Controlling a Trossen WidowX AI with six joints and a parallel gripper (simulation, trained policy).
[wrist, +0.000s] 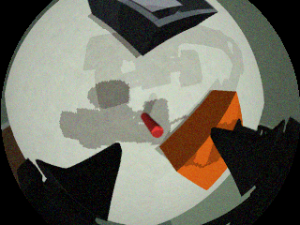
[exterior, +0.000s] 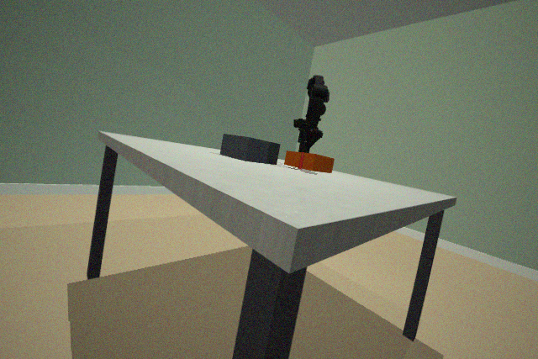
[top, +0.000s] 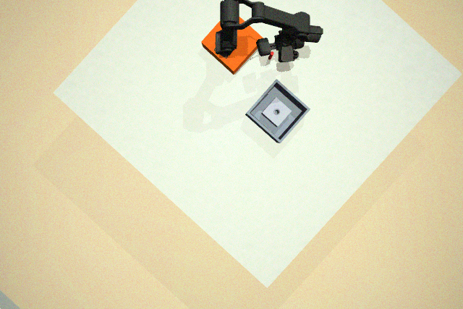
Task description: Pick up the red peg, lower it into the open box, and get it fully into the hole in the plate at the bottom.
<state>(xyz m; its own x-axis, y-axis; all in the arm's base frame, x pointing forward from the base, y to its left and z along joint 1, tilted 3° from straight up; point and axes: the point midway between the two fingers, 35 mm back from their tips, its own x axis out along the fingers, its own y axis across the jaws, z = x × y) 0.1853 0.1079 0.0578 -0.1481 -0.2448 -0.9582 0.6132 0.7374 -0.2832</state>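
Note:
The red peg [top: 270, 55] [exterior: 301, 161] [wrist: 152, 126] stands upright on the table beside the orange block. My gripper [top: 275, 51] [wrist: 167, 141] is open and empty, with its fingers wide apart above the table near the peg. In the wrist view the peg shows between and a little beyond the fingertips. The open grey box [top: 261, 128] [exterior: 250, 148] [wrist: 141, 37] stands apart from the peg. The pale plate [top: 270, 111] lies at its bottom, and the hole in it looks empty. The contact between peg and table is clearest in the wrist view.
An orange block [top: 234, 66] [exterior: 320, 162] [wrist: 192, 127] lies close to the peg, and the arm's base stands over it in the top view. The arm's shadow falls across the white table [top: 269, 204] [exterior: 261, 185] between the block and the box.

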